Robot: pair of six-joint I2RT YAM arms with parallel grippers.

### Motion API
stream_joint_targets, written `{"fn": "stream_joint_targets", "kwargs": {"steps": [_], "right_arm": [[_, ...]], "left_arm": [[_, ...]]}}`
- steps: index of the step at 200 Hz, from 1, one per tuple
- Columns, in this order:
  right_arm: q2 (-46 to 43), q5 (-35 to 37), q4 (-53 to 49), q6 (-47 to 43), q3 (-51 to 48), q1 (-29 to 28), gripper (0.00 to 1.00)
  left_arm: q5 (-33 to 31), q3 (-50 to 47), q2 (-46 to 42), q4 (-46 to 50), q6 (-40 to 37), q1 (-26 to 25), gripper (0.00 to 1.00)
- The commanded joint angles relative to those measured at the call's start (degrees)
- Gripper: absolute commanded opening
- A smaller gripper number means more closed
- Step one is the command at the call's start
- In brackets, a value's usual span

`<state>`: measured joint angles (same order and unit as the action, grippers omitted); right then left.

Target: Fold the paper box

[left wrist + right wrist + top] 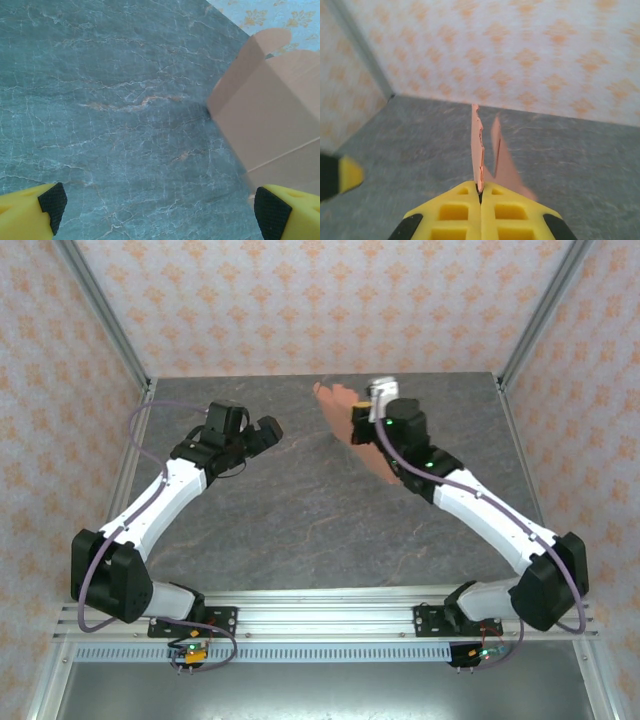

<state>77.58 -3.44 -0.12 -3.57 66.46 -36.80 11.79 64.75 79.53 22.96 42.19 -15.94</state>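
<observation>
The paper box (340,405) is salmon-orange cardboard, held up off the table at the back middle. My right gripper (362,420) is shut on it. In the right wrist view the box (479,145) stands edge-on, pinched between the yellow jaws of the right gripper (480,191), with a flap leaning off to the right. My left gripper (268,432) is open at the left, apart from the box. In the left wrist view its pads (52,202) stand wide with bare table between them, and the box (272,115) fills the right side with a rounded tab on top.
The grey marble table (300,500) is enclosed by patterned walls at the back and both sides. Metal frame posts (105,315) rise at the back corners. An aluminium rail (320,615) runs along the near edge at the arm bases.
</observation>
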Motion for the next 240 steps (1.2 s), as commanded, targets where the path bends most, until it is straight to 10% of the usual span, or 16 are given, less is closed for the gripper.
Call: {"fn": "stream_joint_targets", "kwargs": {"steps": [1, 33, 84, 169, 240], "right_arm": [[5.66, 3.95, -8.21, -11.02, 2.51, -7.16, 0.01], [13.90, 0.19, -6.00, -3.69, 1.48, -15.30, 0.32], [9.73, -4.49, -2.07, 4.51, -4.08, -13.66, 0.57], [20.41, -4.13, -15.32, 12.76, 7.06, 13.29, 0.57], [35.55, -9.40, -24.34, 6.39, 19.70, 17.37, 0.56]], "left_arm": [[1.35, -1.02, -1.88, -0.27, 0.68, 1.27, 1.00], [1.96, -6.86, -3.69, 0.24, 1.22, 3.44, 1.00], [5.04, -15.76, -2.20, -1.14, 1.03, 3.64, 1.00], [11.52, -15.93, 7.38, -11.40, -2.44, -4.91, 0.81], [9.13, -15.29, 15.68, -16.72, -0.85, -6.81, 0.71]]}}
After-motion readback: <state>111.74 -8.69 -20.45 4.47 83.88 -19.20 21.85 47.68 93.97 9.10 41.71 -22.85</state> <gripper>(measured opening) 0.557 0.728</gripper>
